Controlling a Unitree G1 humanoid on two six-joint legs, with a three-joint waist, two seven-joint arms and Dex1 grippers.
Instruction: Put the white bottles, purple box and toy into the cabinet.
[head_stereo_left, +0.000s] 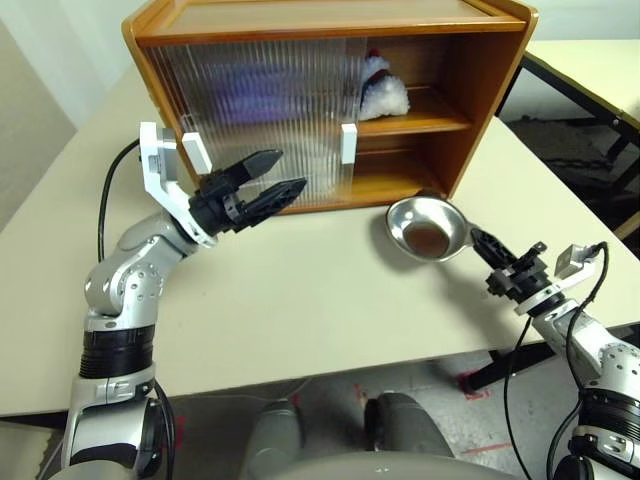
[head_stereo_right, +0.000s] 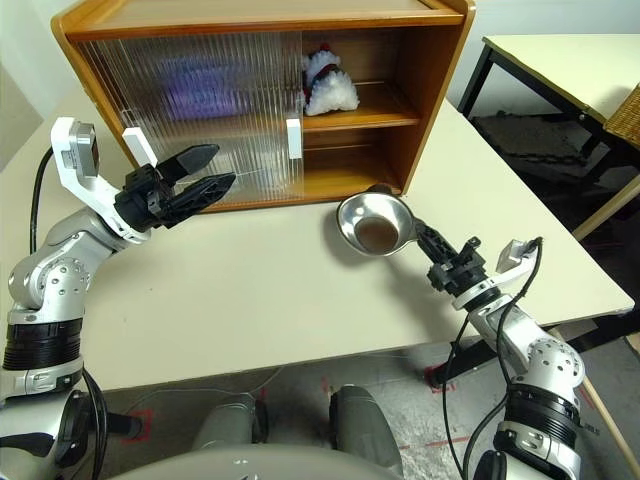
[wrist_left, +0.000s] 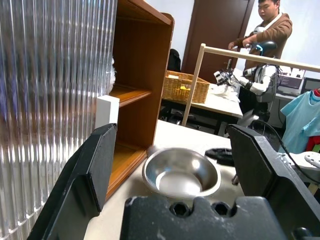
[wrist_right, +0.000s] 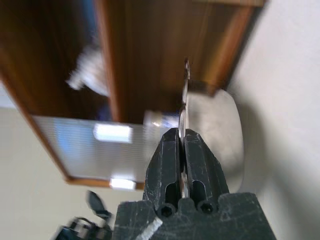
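Toy — a small white plush snowman (head_stereo_left: 383, 92) in a red hat — lies on the honey-brown wooden cabinet's (head_stereo_left: 480, 90) inner shelf; soft, light, best pinched mid-body. Right gripper (head_stereo_left: 478, 240) pinches the shiny metal bowl's (head_stereo_left: 427, 227) rim — left gripper (head_stereo_left: 275, 178) gapes empty.

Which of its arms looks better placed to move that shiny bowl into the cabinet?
Probably the right. Its fingers are already shut on the bowl rim, beside the cabinet's open side. The left gripper hangs open before the ribbed doors.
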